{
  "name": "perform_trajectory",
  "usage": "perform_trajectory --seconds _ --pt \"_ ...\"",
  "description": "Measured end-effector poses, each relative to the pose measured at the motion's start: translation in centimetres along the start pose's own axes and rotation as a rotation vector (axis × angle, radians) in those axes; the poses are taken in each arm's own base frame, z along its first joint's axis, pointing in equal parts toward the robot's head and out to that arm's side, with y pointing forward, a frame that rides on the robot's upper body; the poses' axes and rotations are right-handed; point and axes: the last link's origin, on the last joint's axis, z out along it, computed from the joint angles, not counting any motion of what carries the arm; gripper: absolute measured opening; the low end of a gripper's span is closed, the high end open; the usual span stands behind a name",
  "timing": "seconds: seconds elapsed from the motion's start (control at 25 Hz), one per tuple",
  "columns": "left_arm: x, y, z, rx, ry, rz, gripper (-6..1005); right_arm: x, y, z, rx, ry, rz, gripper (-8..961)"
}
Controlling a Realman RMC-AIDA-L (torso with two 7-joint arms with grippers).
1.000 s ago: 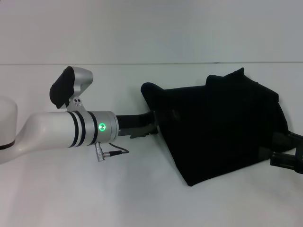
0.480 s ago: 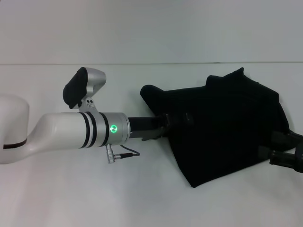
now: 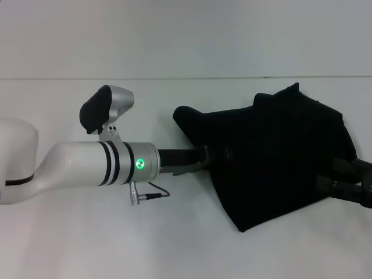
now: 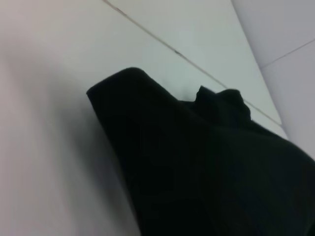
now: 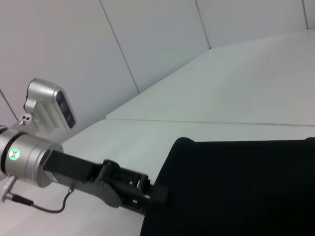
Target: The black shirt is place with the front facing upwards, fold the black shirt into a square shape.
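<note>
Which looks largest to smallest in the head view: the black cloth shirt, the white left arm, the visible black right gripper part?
1. The black shirt, the largest dark area.
2. The white left arm, nearly as large; it may be nearer the camera, so this order is unsure.
3. The right gripper, mostly cut off at the edge.

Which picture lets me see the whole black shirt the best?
The head view: the black shirt lies bunched on the white table, outline complete, between the left gripper and right gripper. Both wrist views show only close-up parts of it.

One black shirt [image 3: 273, 157], two pincers: left pincer [image 3: 214, 157], right pincer [image 3: 340, 185]
</note>
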Motion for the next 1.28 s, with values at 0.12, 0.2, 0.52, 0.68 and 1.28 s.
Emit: perform_trajectory --seconds 0.12,0.2,0.52,0.68,1.28 --pt "0.0 -0.1 0.1 0.007 0.0 0.011 802 -0.1 -0.1 0.0 0.003 -0.001 0.006 903" --pt "0.0 -0.1 0.1 0.008 0.001 0.02 738 -0.2 -0.1 0.0 0.005 -0.001 0.01 903" --pt "-0.1 0.2 0.1 -0.007 -0.009 0.026 321 -0.4 -0.3 0.1 0.01 -0.009 0.011 904" --pt "-0.3 0.5 0.1 -0.029 -0.026 0.029 153 -0.6 -0.3 0.1 0.014 -0.016 0.011 903" --pt "-1.1 0.9 -1.3 -0.128 -0.087 -0.023 114 -1.2 -0.6 0.1 0.025 -0.038 0.004 904"
